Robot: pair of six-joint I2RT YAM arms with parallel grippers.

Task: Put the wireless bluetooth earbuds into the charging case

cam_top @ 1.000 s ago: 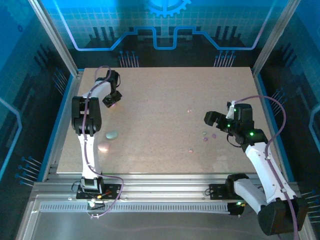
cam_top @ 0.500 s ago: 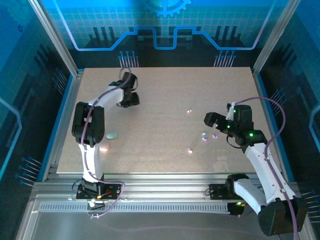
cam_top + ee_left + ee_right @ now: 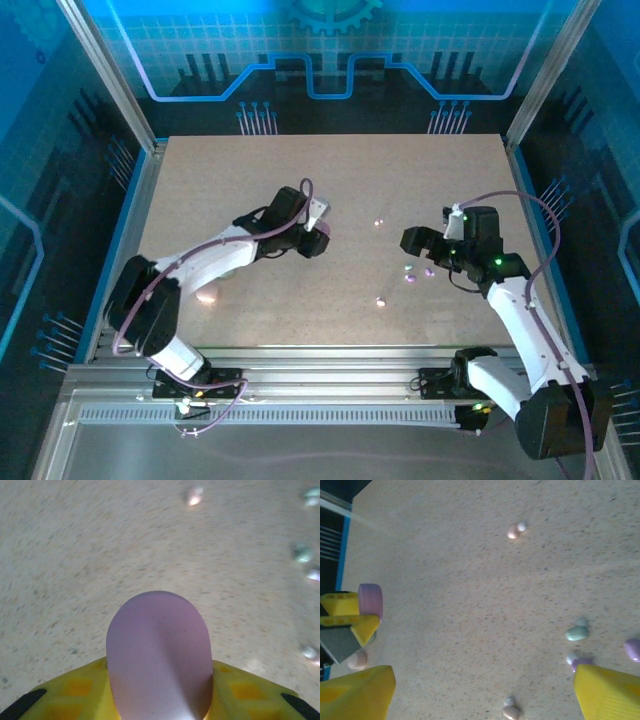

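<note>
The left gripper [image 3: 318,238] clamps the lilac case [image 3: 157,655]; the earbuds [image 3: 577,633] lie scattered to its right, under the wide-jawed right gripper [image 3: 482,700].

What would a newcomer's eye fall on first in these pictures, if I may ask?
The lilac oval case, pinched in the left arm's yellow fingers over mid-table, looms large in the left wrist view. To its right, tiny pastel earbuds lie scattered on the speckled table, with the right arm's fingers spread wide above them.

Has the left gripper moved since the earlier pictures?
Yes. The left gripper swung right, from near the left edge of the table toward the pinkish earbud at centre.
</note>
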